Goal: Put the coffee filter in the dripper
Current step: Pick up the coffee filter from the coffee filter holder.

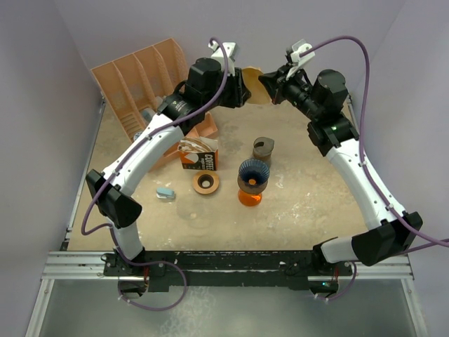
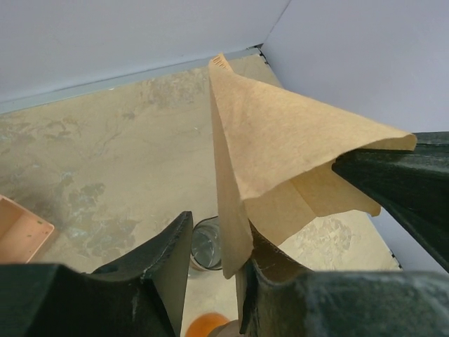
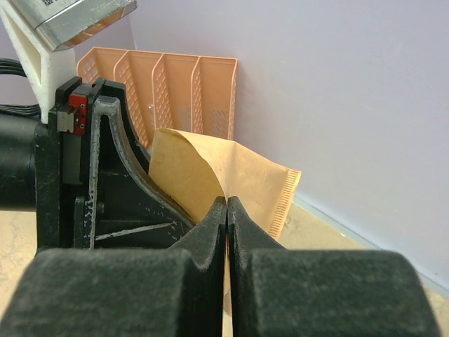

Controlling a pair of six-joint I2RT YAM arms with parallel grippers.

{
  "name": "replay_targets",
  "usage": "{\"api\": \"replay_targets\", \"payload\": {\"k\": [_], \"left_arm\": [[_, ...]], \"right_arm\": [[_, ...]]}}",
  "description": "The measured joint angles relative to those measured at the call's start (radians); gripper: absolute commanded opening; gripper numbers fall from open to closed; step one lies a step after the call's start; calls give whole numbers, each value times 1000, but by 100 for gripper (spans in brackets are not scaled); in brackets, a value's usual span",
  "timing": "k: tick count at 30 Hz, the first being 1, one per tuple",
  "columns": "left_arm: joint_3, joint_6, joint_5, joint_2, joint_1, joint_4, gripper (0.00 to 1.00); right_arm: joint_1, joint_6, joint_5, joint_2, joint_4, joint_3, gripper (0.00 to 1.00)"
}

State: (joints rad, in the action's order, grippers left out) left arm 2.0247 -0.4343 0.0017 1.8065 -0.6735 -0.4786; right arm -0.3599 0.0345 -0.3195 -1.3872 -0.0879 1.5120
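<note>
- Lavender walls close in a tan, mottled desk [image 1: 316, 203]; an orange file rack [image 1: 140, 74] leans in its far left corner.
- Near the left front stands a clear glass [image 1: 195, 210], with a small blue object [image 1: 165, 192] just to its left.
- A coffee box [image 1: 200, 159] sits behind a brown ring [image 1: 206, 183], both left of centre.
- The left end effector [image 2: 216, 226] is at the far end of the desk with its jaws apart. The lower edge of the paper hangs between them and lies against one finger [image 2: 263, 270], with a clear gap to the other.
- The coffee filter [image 2: 295, 140], brown and fanned open, is up off the desk near the back wall between the two arms, well behind the dripper.
- The dripper [image 1: 253, 173], a blue ribbed cone on an orange base, stands at the middle of the desk, and a brown canister [image 1: 263, 149] stands just behind it.
- The right end effector [image 3: 226, 205] is clenched on the filter's rim, its fingers pressed together with the paper's edge between them.
</note>
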Motion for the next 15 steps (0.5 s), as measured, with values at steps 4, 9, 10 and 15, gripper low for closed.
{"api": "replay_targets", "payload": {"k": [4, 9, 10, 15], "left_arm": [[0, 0, 13, 0, 4, 1, 21], [0, -1, 29, 0, 10, 2, 16], [0, -3, 37, 0, 11, 3, 16], [0, -22, 65, 0, 24, 10, 13]], "right_arm": [[0, 0, 0, 0, 0, 0, 0], [-1, -4, 13, 0, 0, -2, 0], [-1, -5, 16, 1, 0, -4, 0], [-2, -21, 35, 2, 6, -16, 0]]}}
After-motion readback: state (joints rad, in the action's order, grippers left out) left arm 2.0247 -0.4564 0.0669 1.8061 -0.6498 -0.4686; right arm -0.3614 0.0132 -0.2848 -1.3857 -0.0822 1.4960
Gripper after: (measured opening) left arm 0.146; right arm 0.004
